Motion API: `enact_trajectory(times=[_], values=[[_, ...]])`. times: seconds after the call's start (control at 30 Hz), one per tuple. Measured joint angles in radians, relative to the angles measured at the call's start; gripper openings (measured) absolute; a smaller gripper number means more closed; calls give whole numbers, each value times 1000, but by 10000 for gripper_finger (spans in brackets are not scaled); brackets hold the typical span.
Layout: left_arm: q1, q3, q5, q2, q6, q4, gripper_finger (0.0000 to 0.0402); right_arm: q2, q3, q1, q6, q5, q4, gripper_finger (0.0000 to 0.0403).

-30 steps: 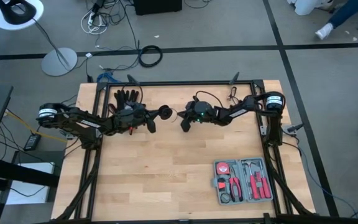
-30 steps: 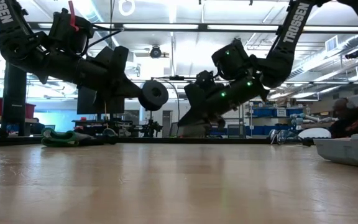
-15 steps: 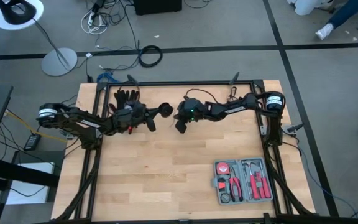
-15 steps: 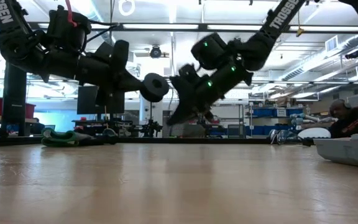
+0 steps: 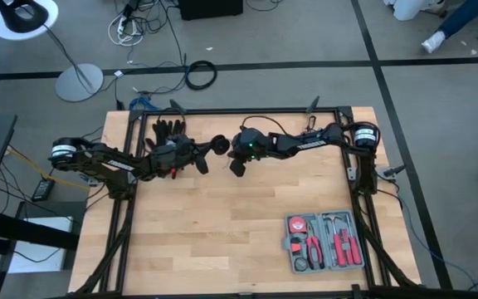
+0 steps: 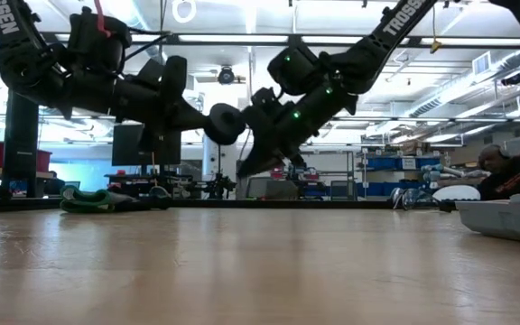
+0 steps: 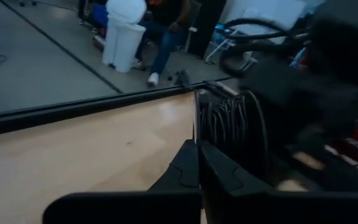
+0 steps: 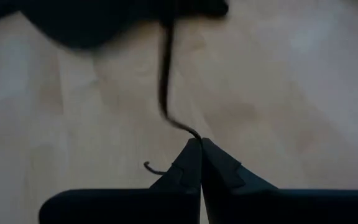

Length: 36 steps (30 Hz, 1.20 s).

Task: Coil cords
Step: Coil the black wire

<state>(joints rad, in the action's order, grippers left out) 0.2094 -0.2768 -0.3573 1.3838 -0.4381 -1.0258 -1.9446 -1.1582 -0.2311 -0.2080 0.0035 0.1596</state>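
The cord's round black disc [image 5: 220,145] hangs in the air above the far middle of the wooden table, with thin black wire wound around it [image 7: 229,124]. My left gripper [image 5: 208,150] reaches it level from the table's left and is shut on it [image 6: 224,124]. My right gripper [image 5: 236,169] slants down just right of and below the disc [image 6: 242,170]. It is shut on a loose stretch of the wire [image 8: 164,87] that leads up toward the disc. My left gripper meets the disc's rim [image 7: 197,121] with its shut fingertips, coming level from the table's left. The disc is lifted clear of the table and stands on edge. The fingers hide the exact place of contact. My right gripper pinches the thin wire [image 8: 193,134] at its fingertips, slanting down from the table's right. A short curled free end [image 8: 151,167] sticks out beside the fingers. The wire between the fingers and the disc is clear of the table and bends a little.
A black glove [image 5: 170,129] lies at the far left of the table, behind my left arm. An open grey tool case [image 5: 324,241] sits at the near right. Black frame rails [image 5: 247,111] edge the table.
My right gripper has gone up and toward the table's left, close to the disc, and has turned as it went, carrying the wire with it. My left gripper has raised the disc slightly.
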Motion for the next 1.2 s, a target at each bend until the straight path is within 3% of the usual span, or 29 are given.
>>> enact_trajectory(times=[0.2,0.73,1.2], values=[[0,0,21,0,-1,-72,0,-1,15,-5,-36,-58,-3,0],[0,0,-78,0,-1,-74,0,-1,15,45,-8,-88,116,0],[-2,-117,-86,13,-18,128,0,-1,15,45,20,-113,163,0]])
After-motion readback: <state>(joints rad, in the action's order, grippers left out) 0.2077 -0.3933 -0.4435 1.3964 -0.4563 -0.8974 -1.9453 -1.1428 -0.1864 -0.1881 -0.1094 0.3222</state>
